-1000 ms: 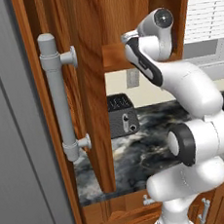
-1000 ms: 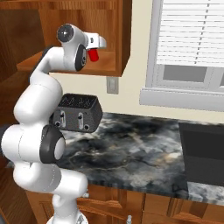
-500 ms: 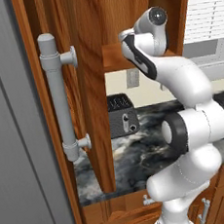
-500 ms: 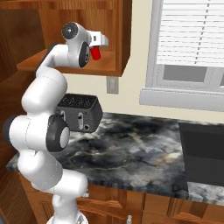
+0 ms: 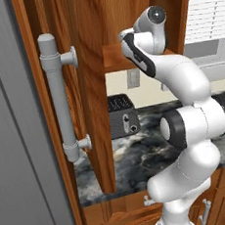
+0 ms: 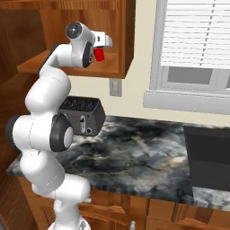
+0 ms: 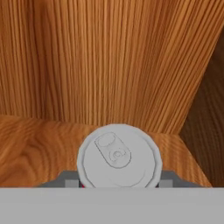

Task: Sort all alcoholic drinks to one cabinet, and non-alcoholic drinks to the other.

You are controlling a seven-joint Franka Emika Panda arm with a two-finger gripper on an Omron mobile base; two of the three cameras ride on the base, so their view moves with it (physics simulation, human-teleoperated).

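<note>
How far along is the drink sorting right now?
In hand: the pincer holds the red can inside the open wall cabinet, above its wooden shelf; the hand view looks down on the can's silver top. The can is not yet set down. No other drink is visible, so earlier progress can't be judged.

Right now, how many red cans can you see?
1. The red can sits in the gripper over the cabinet shelf. Other drinks may be hidden behind the arm.
</note>
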